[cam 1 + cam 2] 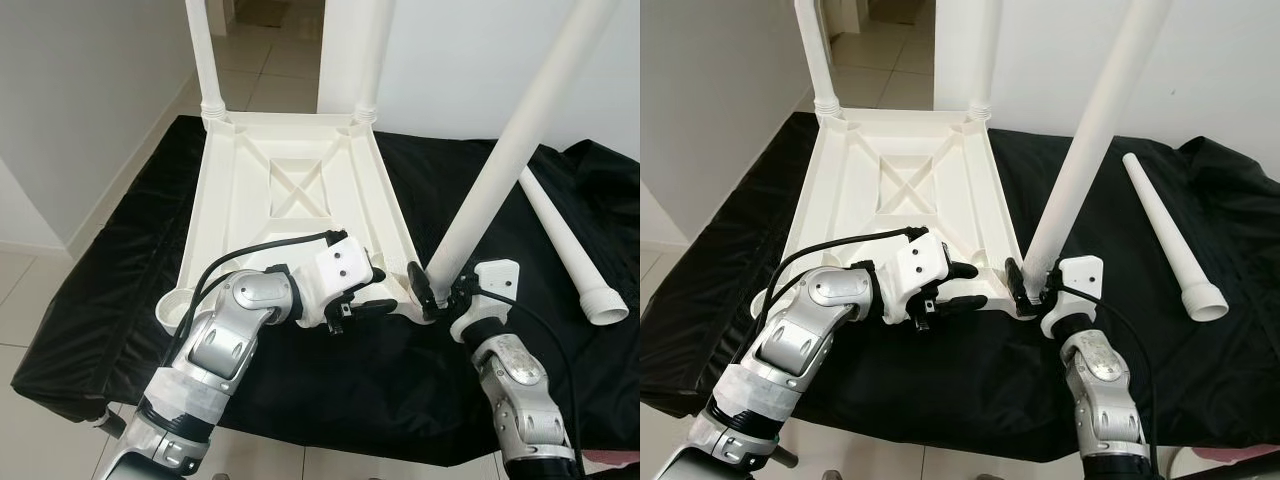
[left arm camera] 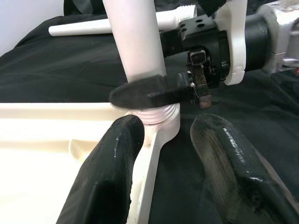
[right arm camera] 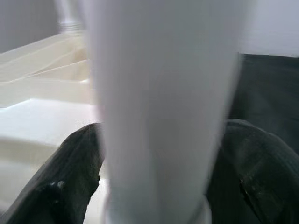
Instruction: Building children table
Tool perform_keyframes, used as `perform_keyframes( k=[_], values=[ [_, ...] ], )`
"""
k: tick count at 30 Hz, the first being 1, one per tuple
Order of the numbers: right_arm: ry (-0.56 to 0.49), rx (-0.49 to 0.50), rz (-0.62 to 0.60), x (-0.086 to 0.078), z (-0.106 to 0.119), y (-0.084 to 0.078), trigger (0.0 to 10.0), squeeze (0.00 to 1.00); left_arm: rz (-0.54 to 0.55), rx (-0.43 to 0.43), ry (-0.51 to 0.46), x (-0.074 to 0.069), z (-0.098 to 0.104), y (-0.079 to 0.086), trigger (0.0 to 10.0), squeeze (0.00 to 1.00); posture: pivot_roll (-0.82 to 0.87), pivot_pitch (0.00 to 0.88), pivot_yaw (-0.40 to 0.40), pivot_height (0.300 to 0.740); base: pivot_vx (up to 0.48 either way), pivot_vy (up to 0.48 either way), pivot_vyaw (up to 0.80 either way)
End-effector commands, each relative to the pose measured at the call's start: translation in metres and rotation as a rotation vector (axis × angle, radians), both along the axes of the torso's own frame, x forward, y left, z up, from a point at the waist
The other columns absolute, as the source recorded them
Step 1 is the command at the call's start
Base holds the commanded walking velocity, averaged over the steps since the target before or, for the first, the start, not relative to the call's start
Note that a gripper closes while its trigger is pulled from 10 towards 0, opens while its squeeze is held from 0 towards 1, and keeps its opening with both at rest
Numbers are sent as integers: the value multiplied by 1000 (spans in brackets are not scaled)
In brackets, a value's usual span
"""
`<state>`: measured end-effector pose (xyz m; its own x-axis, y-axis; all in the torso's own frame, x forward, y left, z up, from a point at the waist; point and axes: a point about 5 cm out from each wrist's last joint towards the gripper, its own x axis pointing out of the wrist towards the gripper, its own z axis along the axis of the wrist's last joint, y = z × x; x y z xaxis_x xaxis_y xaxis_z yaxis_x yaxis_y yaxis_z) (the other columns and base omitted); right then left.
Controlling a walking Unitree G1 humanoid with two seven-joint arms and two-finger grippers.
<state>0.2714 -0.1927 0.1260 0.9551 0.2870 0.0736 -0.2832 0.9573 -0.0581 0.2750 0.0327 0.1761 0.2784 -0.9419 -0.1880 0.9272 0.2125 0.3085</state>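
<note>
The upper ends of all 3 fitted legs are cut off by the frame edge, and the right wrist view is blurred at close range. Nearest, the right gripper (image 1: 432, 290) has its 2 fingers closed around the base of a white leg (image 1: 520, 130), which leans up and to the right from the near right corner socket. The left gripper (image 1: 962, 287) sits at the same corner, its fingers (image 2: 110, 177) parted, straddling the rim of the tabletop (image 1: 290, 190) without clamping it. The tabletop is cream-white plastic, upside down on a black cloth (image 1: 120, 270), ribbed with an X brace. 2 far legs (image 1: 202, 50) stand upright. A loose leg (image 1: 570, 250) lies on the cloth to the right, its flared end nearest.
</note>
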Motion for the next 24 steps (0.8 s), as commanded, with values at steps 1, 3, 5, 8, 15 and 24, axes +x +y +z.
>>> perform_keyframes(
  k=[1,3,5,8,15,24],
  values=[
    [-7,-18,109,3,3,-2,10000,0,33,-6,-3,1,-2,2,10000,0,-78,0,-12,740,0,0,0],
    [-7,-18,109,3,3,-2,10000,0,33,-6,-3,1,-2,2,10000,0,-78,0,-12,740,0,0,0],
    [0,-29,156,5,4,-2,10000,0,16,-4,2,-1,-3,2,10000,0,-82,0,-8,740,0,0,0],
    [2,-39,186,8,4,-2,10000,0,3,-1,5,-2,-3,2,10000,0,-83,0,-8,740,0,0,0],
    [25,-77,265,20,-1,-5,0,0,-24,17,-4,4,-2,1,10000,0,-89,0,-2,740,0,0,0],
    [47,-51,290,16,-10,-8,0,0,-33,26,-21,7,-2,-4,10000,0,-104,0,3,740,0,0,0]
  ],
)
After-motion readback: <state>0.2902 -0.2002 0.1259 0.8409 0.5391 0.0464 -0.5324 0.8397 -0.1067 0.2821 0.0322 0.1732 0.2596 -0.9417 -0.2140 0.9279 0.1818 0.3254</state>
